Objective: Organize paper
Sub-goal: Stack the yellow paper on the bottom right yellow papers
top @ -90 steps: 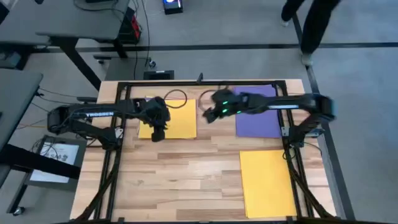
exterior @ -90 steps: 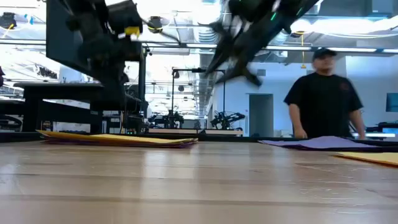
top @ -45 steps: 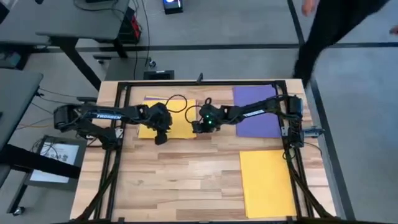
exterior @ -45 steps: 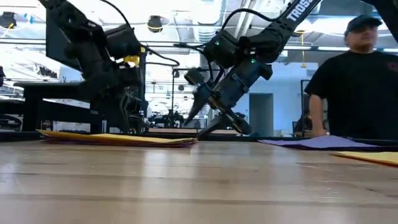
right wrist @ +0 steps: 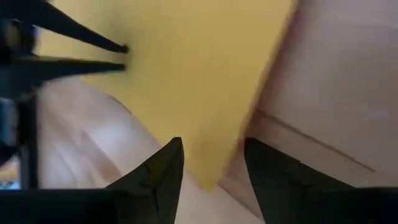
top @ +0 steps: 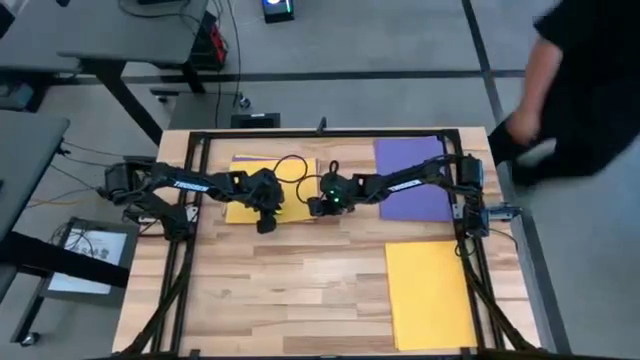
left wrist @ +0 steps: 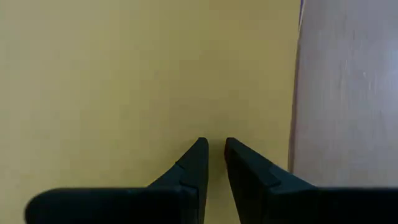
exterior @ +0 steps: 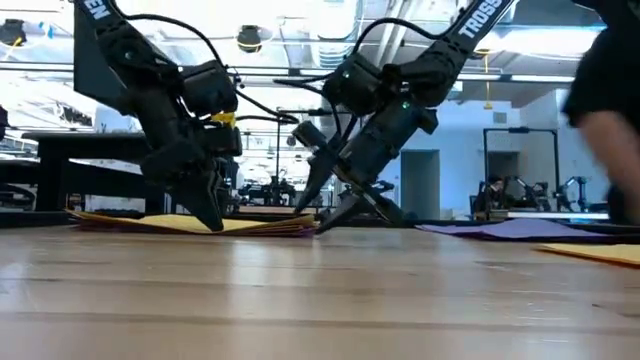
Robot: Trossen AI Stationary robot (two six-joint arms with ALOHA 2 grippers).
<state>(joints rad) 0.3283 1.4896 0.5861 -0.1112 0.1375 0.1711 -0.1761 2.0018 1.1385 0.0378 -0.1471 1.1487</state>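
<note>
Pressing down on the far-left yellow sheet (top: 262, 186), the left gripper (left wrist: 212, 147) shows fingers nearly closed, gripping nothing. Right gripper (right wrist: 211, 155) hangs at that sheet's near-right corner, jaws well apart, empty. Purple sheet (top: 413, 180) lies beyond it.

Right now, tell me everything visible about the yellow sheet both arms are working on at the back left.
The yellow sheet lies flat on a purple sheet whose edge peeks out behind it. It looks like thin plain paper. The left end effector, nearly closed, presses down on it near one edge, while the right end effector, open, straddles its near right corner.
</note>
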